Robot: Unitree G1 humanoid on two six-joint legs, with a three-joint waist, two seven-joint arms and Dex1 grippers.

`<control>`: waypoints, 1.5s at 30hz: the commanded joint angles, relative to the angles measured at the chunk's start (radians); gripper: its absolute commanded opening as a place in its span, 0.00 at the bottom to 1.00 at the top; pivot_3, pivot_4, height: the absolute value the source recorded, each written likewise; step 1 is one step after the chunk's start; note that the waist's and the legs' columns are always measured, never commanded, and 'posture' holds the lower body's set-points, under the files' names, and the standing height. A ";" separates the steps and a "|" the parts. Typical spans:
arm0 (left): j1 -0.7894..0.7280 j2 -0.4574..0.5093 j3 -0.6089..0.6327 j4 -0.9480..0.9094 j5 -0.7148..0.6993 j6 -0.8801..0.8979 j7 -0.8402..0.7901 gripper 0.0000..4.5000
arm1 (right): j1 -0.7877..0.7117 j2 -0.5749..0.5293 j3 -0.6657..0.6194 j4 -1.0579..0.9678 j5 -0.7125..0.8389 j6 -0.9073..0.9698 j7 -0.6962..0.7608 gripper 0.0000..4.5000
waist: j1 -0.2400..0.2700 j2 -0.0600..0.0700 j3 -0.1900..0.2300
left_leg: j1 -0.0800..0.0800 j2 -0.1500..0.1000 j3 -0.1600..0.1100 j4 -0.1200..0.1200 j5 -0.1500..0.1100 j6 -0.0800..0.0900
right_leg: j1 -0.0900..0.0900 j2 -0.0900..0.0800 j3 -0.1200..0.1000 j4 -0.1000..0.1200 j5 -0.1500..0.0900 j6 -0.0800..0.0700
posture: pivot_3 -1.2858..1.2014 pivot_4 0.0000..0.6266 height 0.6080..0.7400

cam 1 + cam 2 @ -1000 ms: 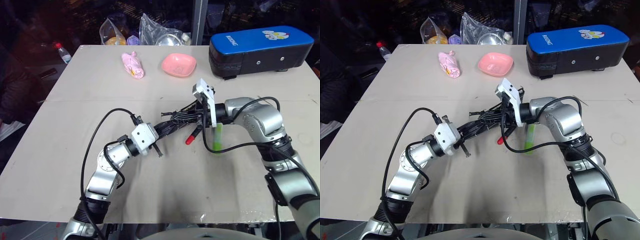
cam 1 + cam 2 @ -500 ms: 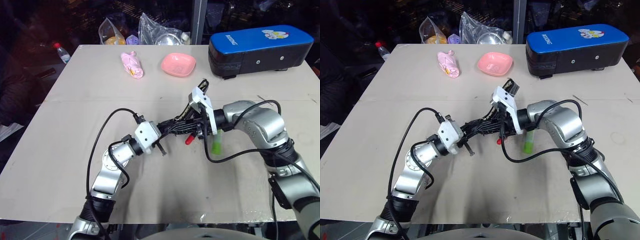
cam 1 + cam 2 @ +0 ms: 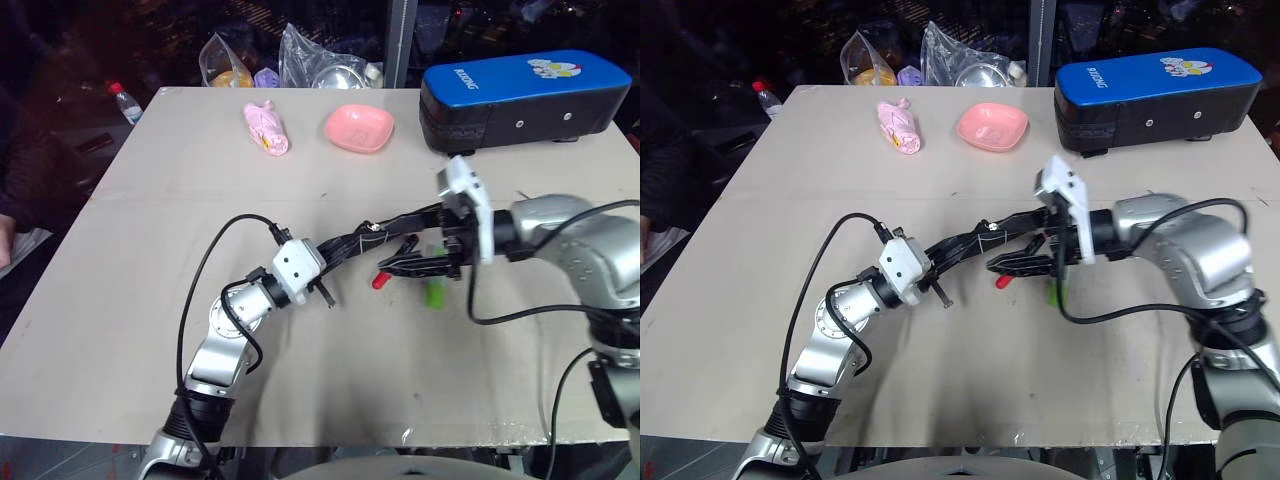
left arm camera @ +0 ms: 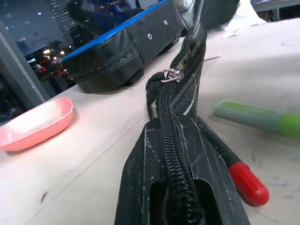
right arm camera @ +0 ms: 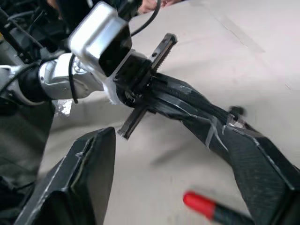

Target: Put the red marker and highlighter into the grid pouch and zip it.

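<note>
Grid pouch [image 3: 352, 243]: hanging clamped at its left end in the left gripper [image 3: 322, 276], lifted off the table [image 3: 150, 200]. Red marker [image 3: 384, 278] and highlighter [image 3: 436, 293]: lying outside, beneath it. Right gripper [image 3: 410, 262]: gaping, holding nothing

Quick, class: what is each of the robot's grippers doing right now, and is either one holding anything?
Left gripper: shut on the grid pouch.
Right gripper: open, holding nothing.
</note>
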 commanded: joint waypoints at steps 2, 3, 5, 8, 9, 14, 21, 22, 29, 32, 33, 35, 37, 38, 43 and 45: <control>-0.008 0.008 0.018 -0.023 0.003 -0.016 0.011 0.00 | -0.007 -0.005 -0.062 0.032 -0.002 0.000 -0.079 0.58 | 0.000 0.000 0.000 | 0.000 0.000 0.000 0.000 0.000 0.000 | 0.000 0.000 0.000 0.000 0.000 0.000 | 0.52 0.24 0.89; -0.009 0.008 0.018 -0.022 0.003 -0.017 0.011 0.00 | -0.005 -0.004 -0.057 0.042 -0.012 -0.005 -0.094 0.47 | 0.000 0.000 0.000 | 0.000 0.000 0.000 0.000 0.000 0.000 | 0.000 0.000 0.000 0.000 0.000 0.000 | 0.52 0.24 0.89; -0.009 0.009 0.013 -0.018 0.006 -0.022 0.007 0.00 | -0.007 0.010 -0.047 0.062 -0.019 0.003 -0.134 0.26 | 0.001 0.000 0.000 | -0.001 0.000 0.000 0.001 0.000 0.000 | 0.000 0.000 0.000 0.000 0.000 0.000 | 0.52 0.24 0.89; -0.012 0.009 0.009 -0.014 0.007 -0.026 0.005 0.00 | -0.010 0.031 -0.020 0.097 -0.045 0.000 -0.182 0.01 | 0.001 0.000 0.000 | -0.001 0.000 0.000 0.001 0.000 0.000 | 0.000 0.000 0.000 0.000 0.000 0.000 | 0.52 0.24 0.89; -0.013 0.009 0.009 -0.012 0.007 -0.027 0.004 0.00 | -0.011 0.038 -0.013 0.110 -0.055 0.001 -0.198 0.01 | 0.001 0.000 0.000 | -0.001 -0.001 0.000 0.001 0.000 0.000 | 0.000 0.000 0.000 0.000 0.000 0.000 | 0.52 0.24 0.89; -0.016 0.007 0.009 -0.004 0.008 -0.033 0.004 0.00 | -0.007 0.039 0.029 0.154 -0.094 -0.009 -0.216 0.01 | 0.001 0.000 0.000 | -0.001 -0.001 0.000 0.001 0.000 0.000 | 0.000 0.003 -0.001 0.000 0.000 0.000 | 0.52 0.24 0.89; -0.010 0.005 0.006 0.002 0.009 -0.047 0.001 0.00 | -0.051 0.056 0.190 0.198 -0.246 -0.098 -0.235 0.01 | -0.003 0.000 0.000 | -0.001 0.000 0.000 0.001 0.000 0.000 | 0.000 0.005 0.000 0.000 0.000 0.000 | 0.52 0.24 0.89; -0.012 0.005 0.006 0.004 0.009 -0.048 0.001 0.00 | -0.060 0.058 0.234 0.196 -0.295 -0.161 -0.227 0.01 | -0.003 0.000 0.000 | -0.001 0.000 0.000 0.002 0.000 0.000 | 0.000 0.005 0.000 0.000 0.000 0.000 | 0.52 0.24 0.89; -0.025 0.001 0.014 0.016 0.010 -0.051 0.012 0.00 | -0.133 0.066 0.467 0.223 -0.588 -0.582 -0.117 0.22 | -0.002 0.000 0.000 | -0.001 0.000 0.000 0.002 0.000 0.000 | 0.000 0.006 0.000 0.000 0.000 0.000 | 0.52 0.24 0.89; -0.022 0.003 0.022 0.016 0.010 -0.050 0.018 0.00 | -0.151 0.073 0.490 0.220 -0.635 -0.675 -0.068 0.54 | 0.000 0.000 0.000 | -0.001 0.000 0.000 0.003 0.000 0.000 | 0.000 0.006 0.000 0.000 0.001 0.000 | 0.52 0.24 0.89; -0.021 0.002 0.025 0.016 0.010 -0.049 0.021 0.00 | -0.155 0.076 0.493 0.222 -0.648 -0.696 -0.058 0.63 | 0.000 0.000 0.000 | -0.001 0.000 0.000 0.003 0.000 0.000 | 0.000 0.006 0.000 0.000 0.001 0.000 | 0.52 0.24 0.89; -0.022 0.000 0.026 0.020 0.010 -0.050 0.025 0.00 | -0.155 0.083 0.491 0.230 -0.669 -0.721 -0.041 0.83 | -0.001 0.000 0.000 | -0.001 0.000 0.000 0.003 0.000 0.000 | 0.000 0.006 0.000 0.000 0.001 0.000 | 0.52 0.24 0.89; -0.023 -0.003 0.027 0.023 0.010 -0.051 0.028 0.00 | -0.153 0.083 0.493 0.246 -0.698 -0.752 -0.027 1.00 | -0.001 0.000 0.000 | -0.001 0.000 0.000 0.003 0.001 -0.001 | 0.000 0.007 0.000 0.001 0.001 0.000 | 0.52 0.24 0.89; -0.023 -0.004 0.027 0.024 0.010 -0.051 0.030 0.00 | -0.153 0.082 0.496 0.254 -0.714 -0.770 -0.021 1.00 | -0.001 0.000 0.000 | -0.001 0.000 0.000 0.003 0.001 -0.001 | 0.000 0.007 0.000 0.001 0.001 0.000 | 0.52 0.24 0.89; -0.030 -0.013 0.039 0.032 -0.005 -0.047 0.040 0.00 | -0.159 0.092 0.491 0.305 -0.790 -0.842 -0.019 1.00 | -0.001 0.000 0.000 | 0.000 0.000 0.000 0.003 0.002 -0.004 | 0.000 0.007 0.000 0.001 0.001 0.000 | 0.52 0.24 0.89; -0.031 -0.011 0.041 0.037 -0.004 -0.049 0.041 0.00 | -0.150 0.107 0.466 0.307 -0.789 -0.841 -0.030 1.00 | -0.001 0.000 0.000 | 0.000 0.000 0.000 0.003 0.003 -0.004 | 0.000 0.007 0.000 0.001 0.001 0.000 | 0.52 0.24 0.89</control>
